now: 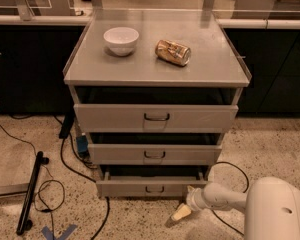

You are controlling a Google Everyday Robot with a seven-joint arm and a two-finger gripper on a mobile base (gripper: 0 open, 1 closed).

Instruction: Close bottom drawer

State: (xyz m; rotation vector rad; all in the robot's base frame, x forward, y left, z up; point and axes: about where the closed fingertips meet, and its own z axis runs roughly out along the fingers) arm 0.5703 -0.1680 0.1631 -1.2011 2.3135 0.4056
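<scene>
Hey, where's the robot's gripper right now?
In the camera view, the gripper sits low and right of centre, close to the floor, just below the right end of the bottom drawer.

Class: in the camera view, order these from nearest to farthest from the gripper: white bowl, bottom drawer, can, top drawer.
The gripper is near the floor, front right of the cabinet.
1. bottom drawer, just left of it.
2. top drawer, above.
3. can, on top.
4. white bowl, top left.
</scene>
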